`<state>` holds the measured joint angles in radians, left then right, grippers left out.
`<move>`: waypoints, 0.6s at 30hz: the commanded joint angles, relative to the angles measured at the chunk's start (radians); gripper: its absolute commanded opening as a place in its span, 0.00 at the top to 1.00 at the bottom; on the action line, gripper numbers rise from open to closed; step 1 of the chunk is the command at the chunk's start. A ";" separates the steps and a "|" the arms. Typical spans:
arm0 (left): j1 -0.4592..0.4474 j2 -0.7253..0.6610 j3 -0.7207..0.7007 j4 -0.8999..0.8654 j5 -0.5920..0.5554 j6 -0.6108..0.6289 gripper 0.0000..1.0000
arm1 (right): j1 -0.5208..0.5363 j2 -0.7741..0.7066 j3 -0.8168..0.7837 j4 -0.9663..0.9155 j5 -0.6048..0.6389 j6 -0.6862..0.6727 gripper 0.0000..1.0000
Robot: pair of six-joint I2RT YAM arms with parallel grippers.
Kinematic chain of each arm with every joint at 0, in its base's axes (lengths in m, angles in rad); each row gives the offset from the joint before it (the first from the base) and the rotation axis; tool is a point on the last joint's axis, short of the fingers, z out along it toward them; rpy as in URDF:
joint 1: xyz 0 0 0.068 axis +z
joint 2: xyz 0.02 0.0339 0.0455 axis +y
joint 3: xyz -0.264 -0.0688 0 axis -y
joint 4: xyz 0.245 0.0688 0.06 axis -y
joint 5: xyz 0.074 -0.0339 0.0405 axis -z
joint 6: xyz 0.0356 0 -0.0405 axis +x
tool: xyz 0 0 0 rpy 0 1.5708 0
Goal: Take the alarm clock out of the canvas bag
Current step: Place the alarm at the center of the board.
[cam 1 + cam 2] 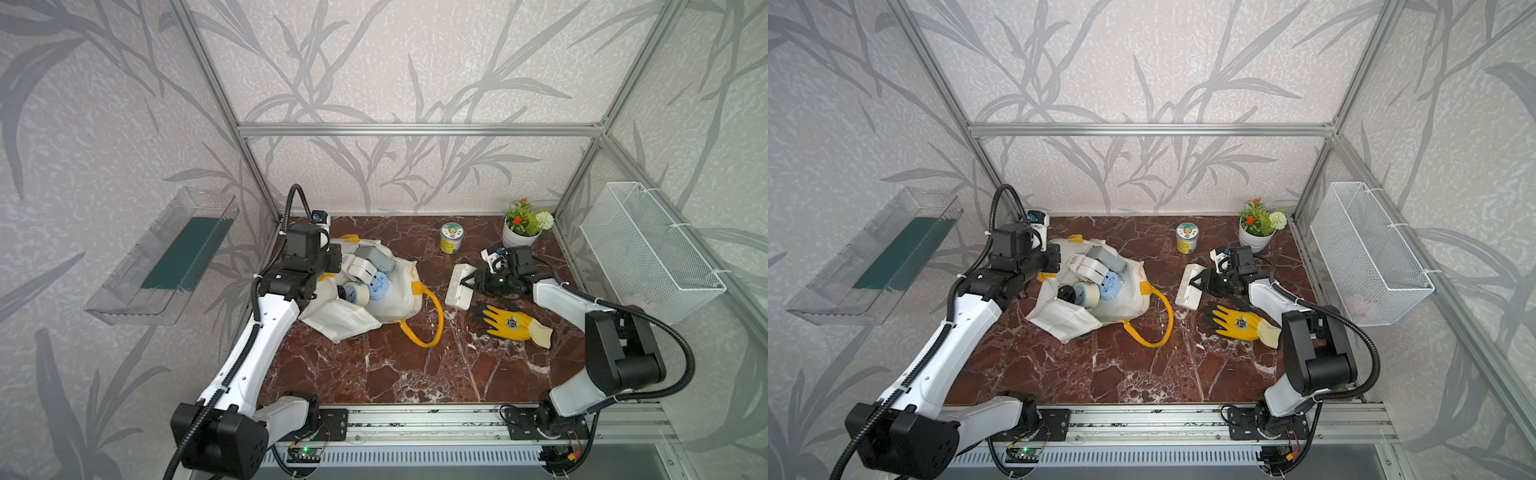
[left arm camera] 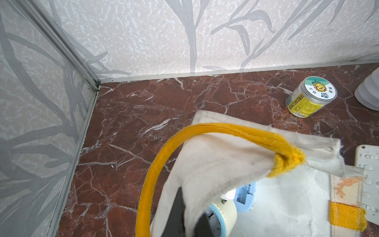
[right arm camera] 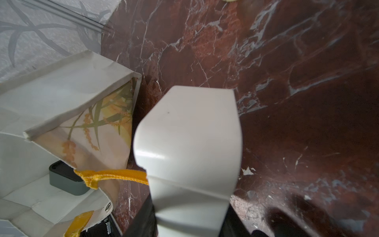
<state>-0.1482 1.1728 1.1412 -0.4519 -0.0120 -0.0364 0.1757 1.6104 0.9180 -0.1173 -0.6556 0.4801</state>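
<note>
The off-white canvas bag (image 1: 395, 303) (image 1: 1129, 301) lies slumped on the marble table, its mouth open upward and one yellow handle trailing toward the front. Inside, the alarm clock (image 1: 356, 293) (image 1: 1087, 293) (image 2: 222, 213), cream with a blue ring round its face, rests among a grey box, white items and a blue piece. My left gripper (image 1: 331, 272) (image 2: 190, 221) is shut on the bag's rim fabric at the bag's left side, just above the clock. To the right of the bag, my right gripper (image 1: 470, 283) (image 3: 190, 215) is shut on a white power strip (image 1: 459, 286) (image 3: 188, 139).
A yellow-labelled jar (image 1: 451, 237) and a potted plant (image 1: 524, 226) stand at the back. A yellow work glove (image 1: 509, 322) lies just in front of the right arm. A wire basket (image 1: 648, 257) hangs on the right wall, a clear tray (image 1: 166, 257) on the left.
</note>
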 commanded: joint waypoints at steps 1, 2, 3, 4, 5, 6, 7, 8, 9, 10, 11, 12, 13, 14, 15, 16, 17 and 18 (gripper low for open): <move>0.009 -0.041 0.015 0.136 0.006 0.019 1.00 | 0.016 0.032 0.063 -0.018 -0.032 -0.055 0.76; 0.009 -0.039 0.015 0.140 0.009 0.023 1.00 | 0.019 0.046 0.073 -0.028 -0.032 -0.064 0.76; 0.010 -0.038 0.015 0.146 0.010 0.028 1.00 | 0.021 0.062 0.084 -0.037 -0.034 -0.073 0.76; 0.014 -0.036 0.017 0.148 0.012 0.033 1.00 | 0.024 0.077 0.094 -0.045 -0.035 -0.084 0.76; 0.015 -0.034 0.019 0.150 0.014 0.037 1.00 | 0.024 0.089 0.102 -0.056 -0.034 -0.092 0.76; 0.020 -0.033 0.023 0.149 0.022 0.042 1.00 | 0.024 0.091 0.111 -0.066 -0.031 -0.102 0.76; 0.026 -0.032 0.027 0.147 0.036 0.047 1.00 | 0.024 0.117 0.118 -0.074 -0.027 -0.113 0.76; 0.030 -0.032 0.030 0.145 0.052 0.052 1.00 | 0.024 0.127 0.124 -0.079 -0.026 -0.120 0.76; 0.035 -0.030 0.035 0.142 0.070 0.057 1.00 | 0.024 0.136 0.131 -0.087 -0.024 -0.130 0.76; 0.038 -0.029 0.039 0.138 0.082 0.062 1.00 | 0.024 0.143 0.141 -0.100 -0.022 -0.142 0.76; 0.041 -0.027 0.043 0.135 0.094 0.065 1.00 | 0.024 0.153 0.150 -0.112 -0.018 -0.152 0.75; 0.045 -0.026 0.045 0.134 0.108 0.066 1.00 | 0.024 0.160 0.158 -0.125 -0.015 -0.163 0.74; 0.047 -0.025 0.045 0.136 0.122 0.067 1.00 | 0.024 0.167 0.164 -0.135 -0.014 -0.169 0.72; 0.048 -0.025 0.043 0.139 0.132 0.064 1.00 | 0.024 0.173 0.170 -0.139 -0.008 -0.174 0.70; 0.050 -0.025 0.043 0.143 0.141 0.060 1.00 | 0.024 0.177 0.175 -0.143 -0.006 -0.177 0.69; 0.050 -0.024 0.042 0.146 0.148 0.058 1.00 | 0.024 0.182 0.181 -0.149 -0.002 -0.181 0.68; 0.049 -0.024 0.042 0.149 0.155 0.054 1.00 | 0.024 0.187 0.185 -0.155 0.002 -0.182 0.67; 0.050 -0.022 0.040 0.153 0.163 0.052 1.00 | 0.024 0.193 0.189 -0.156 0.004 -0.182 0.66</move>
<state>-0.1040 1.1740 1.1393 -0.4473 0.1005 -0.0067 0.1978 1.7760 1.0885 -0.2234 -0.6792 0.3420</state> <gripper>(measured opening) 0.061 0.415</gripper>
